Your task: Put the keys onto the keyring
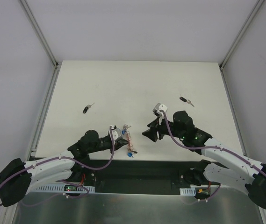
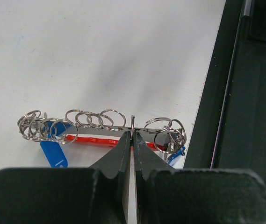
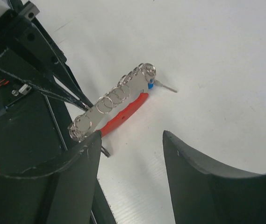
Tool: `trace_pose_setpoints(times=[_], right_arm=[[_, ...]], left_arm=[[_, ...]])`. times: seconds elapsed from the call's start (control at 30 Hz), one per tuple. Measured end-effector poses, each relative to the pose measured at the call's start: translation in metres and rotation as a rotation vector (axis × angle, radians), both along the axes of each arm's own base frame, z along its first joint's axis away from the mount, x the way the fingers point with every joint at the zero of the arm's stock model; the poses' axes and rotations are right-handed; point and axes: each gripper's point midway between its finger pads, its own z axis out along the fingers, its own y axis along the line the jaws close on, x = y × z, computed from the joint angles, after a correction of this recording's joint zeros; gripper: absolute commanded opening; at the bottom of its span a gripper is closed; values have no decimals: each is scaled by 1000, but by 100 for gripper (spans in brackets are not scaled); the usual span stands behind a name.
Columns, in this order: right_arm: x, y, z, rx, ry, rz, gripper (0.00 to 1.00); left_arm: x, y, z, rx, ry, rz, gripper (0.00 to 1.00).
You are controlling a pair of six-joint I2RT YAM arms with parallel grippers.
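The left gripper (image 2: pixel 132 136) is clenched on the keyring (image 2: pixel 93 130) at the near edge of the table (image 1: pixel 137 79). The right gripper (image 3: pixel 132 140) hangs released beside the keyring. A key (image 1: pixel 88 108) lies farther back on the left, and a second key (image 1: pixel 186 100) lies well apart on the right.

- We find no legible word, brand, number or sign in any of the three views.
- Faint marks run along the red band (image 2: pixel 88 139) of the keyring (image 3: pixel 132 88), too small for us to read.
- The blue key tag (image 2: pixel 53 151) gives us nothing legible.
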Motion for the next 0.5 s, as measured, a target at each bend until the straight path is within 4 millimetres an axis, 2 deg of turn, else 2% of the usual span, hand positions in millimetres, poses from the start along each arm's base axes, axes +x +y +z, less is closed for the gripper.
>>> trace_pose_setpoints(times=[0.17,0.23,0.37,0.4,0.5], right_arm=[[3,-5,-7,-35,-5,-18,59],[5,-8,-9,-49,-5,-33,76],[15,-15,-6,-82,-5,-91,94],[23,-21,-4,-92,-4,-126,98],[44,-36,2,-107,5,-225,96]], left_arm=[[3,5,2,-64,30,0,0],[2,5,3,-77,33,-8,0],[4,7,6,-106,32,-14,0],[4,8,6,-112,34,-13,0],[7,10,4,-119,39,-9,0]])
